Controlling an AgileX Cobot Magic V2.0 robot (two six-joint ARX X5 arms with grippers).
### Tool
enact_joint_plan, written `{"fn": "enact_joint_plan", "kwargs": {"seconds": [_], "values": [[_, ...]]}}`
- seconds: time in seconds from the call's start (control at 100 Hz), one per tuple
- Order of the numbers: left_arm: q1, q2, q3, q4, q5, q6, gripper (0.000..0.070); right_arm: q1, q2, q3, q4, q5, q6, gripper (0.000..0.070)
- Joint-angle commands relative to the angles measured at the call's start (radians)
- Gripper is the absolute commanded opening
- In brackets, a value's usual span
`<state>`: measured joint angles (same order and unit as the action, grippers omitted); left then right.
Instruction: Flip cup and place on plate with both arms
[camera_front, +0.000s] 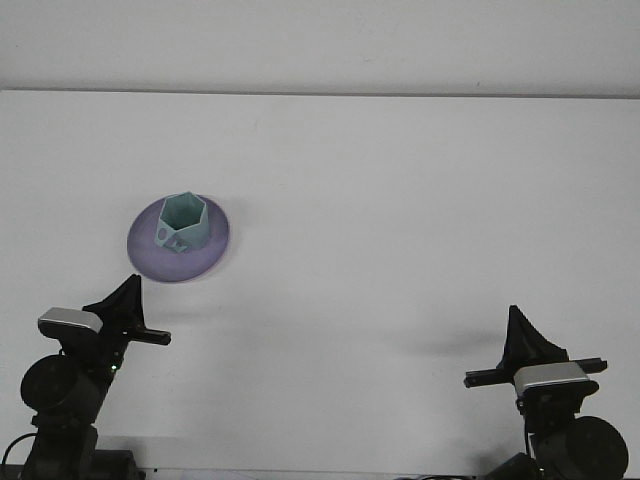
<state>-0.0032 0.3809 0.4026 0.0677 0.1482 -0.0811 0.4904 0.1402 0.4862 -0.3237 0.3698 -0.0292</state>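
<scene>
A teal hexagonal cup (184, 222) stands upright, mouth up, on the purple plate (207, 258) at the table's left. My left gripper (133, 282) sits below and left of the plate, apart from it, its fingers together in one point and holding nothing. My right gripper (515, 312) rests low at the right, far from the cup, fingers likewise shut and empty.
The white table (400, 200) stretches back to a pale wall. Both arm bases sit at the table's front edge, left base (58, 400) and right base (570, 430).
</scene>
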Motion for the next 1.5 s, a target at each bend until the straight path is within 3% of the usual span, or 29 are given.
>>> {"fn": "enact_joint_plan", "kwargs": {"seconds": [0.0,0.08,0.12,0.18,0.32,0.6,0.75,1.49], "values": [[-0.008,-0.024,0.002,0.006,0.002,-0.006,0.0015,0.006,0.005,0.004,0.009,0.001,0.008,0.0000],[-0.013,-0.087,-0.021,0.021,0.002,-0.003,0.0014,0.006,0.005,0.004,0.010,0.001,0.008,0.0000],[-0.013,-0.123,-0.047,0.039,-0.006,0.047,0.0015,0.006,0.005,0.004,0.009,0.001,0.008,0.0000],[-0.013,-0.187,-0.098,0.039,-0.048,0.101,0.0015,0.006,0.005,0.004,0.010,0.000,0.008,0.0000],[-0.014,-0.307,-0.228,0.039,-0.156,0.105,0.0015,0.006,0.005,0.004,0.010,0.001,0.008,0.0000],[-0.017,-0.378,-0.390,0.076,-0.156,0.114,0.0015,0.006,0.005,0.004,0.010,0.001,0.007,0.0000],[-0.017,-0.378,-0.389,0.080,-0.156,0.145,0.0015,0.006,0.005,0.004,0.010,0.001,0.007,0.0000],[-0.017,-0.378,-0.389,0.091,-0.156,0.140,0.0015,0.006,0.005,0.004,0.010,0.000,0.007,0.0000]]}}
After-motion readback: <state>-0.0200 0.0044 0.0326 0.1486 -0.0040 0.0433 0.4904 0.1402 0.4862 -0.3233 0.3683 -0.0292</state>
